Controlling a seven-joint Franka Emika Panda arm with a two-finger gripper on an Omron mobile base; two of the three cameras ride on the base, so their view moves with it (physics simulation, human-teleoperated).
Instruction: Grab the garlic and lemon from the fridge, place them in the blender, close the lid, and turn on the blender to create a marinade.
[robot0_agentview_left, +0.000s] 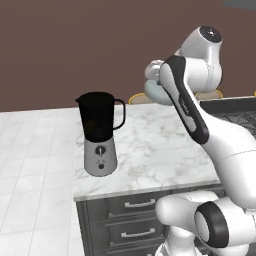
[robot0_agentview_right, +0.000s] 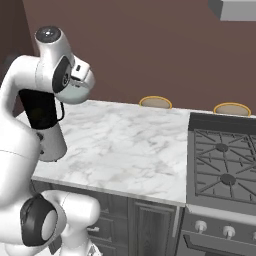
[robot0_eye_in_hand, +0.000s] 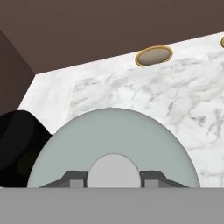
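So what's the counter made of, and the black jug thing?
The counter looks like polished marble: white with grey veins. The blender jar looks like dark smoked glass or plastic, slightly see-through, on a matte silver base that may be metal or painted plastic.

The blender (robot0_agentview_left: 100, 132), a near-black jar with a side handle on a tapered silver-grey base with a small dial, stood upright and uncovered near the front edge of the worktop (robot0_agentview_left: 150, 150). The lid (robot0_eye_in_hand: 111, 144), a pale grey-green dome, was held aloft by its knob between the fingers (robot0_eye_in_hand: 75, 178), beside the jar.
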